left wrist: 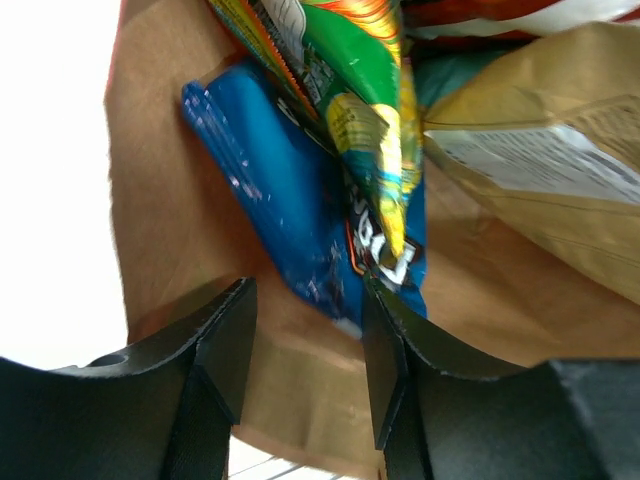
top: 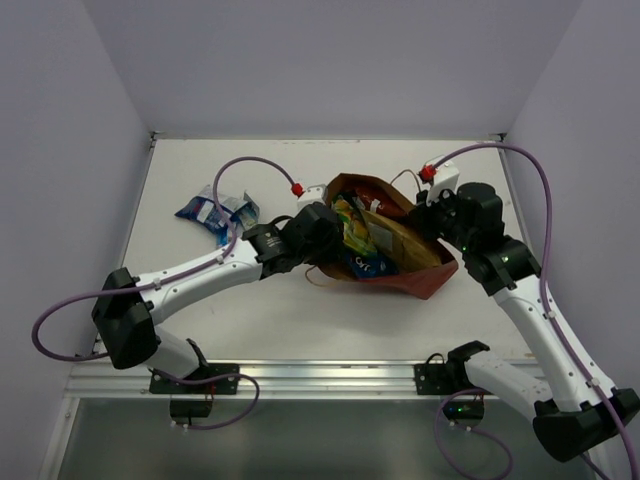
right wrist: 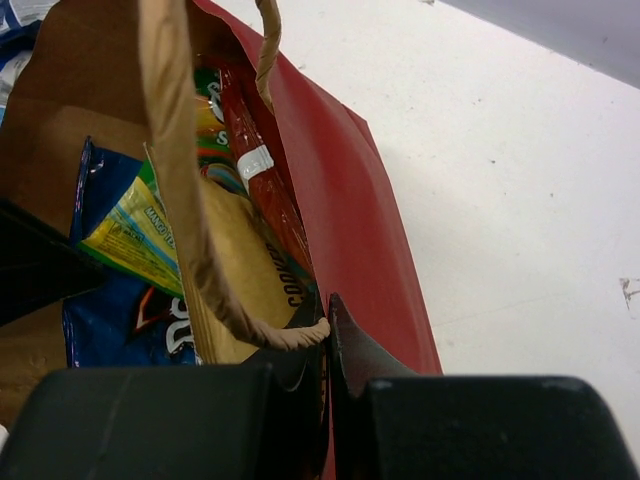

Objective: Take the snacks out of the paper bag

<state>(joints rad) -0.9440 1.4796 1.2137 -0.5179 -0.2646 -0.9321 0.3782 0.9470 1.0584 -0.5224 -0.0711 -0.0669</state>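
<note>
The snacks (top: 355,235) are mostly sitting inside the paper bag (top: 432,280), which is standing upright on the table (top: 250,320) with its mouth facing up. One blue-white packet (top: 215,212) is lying out, well to the left. I am pinching the bag's red wall with the right gripper (right wrist: 328,335), jaws closed on it, I judge to stop it sliding. The left gripper (left wrist: 305,365) is closing but still empty at the mouth, lining up on the blue packet (left wrist: 270,200), which looks nearest.
</note>
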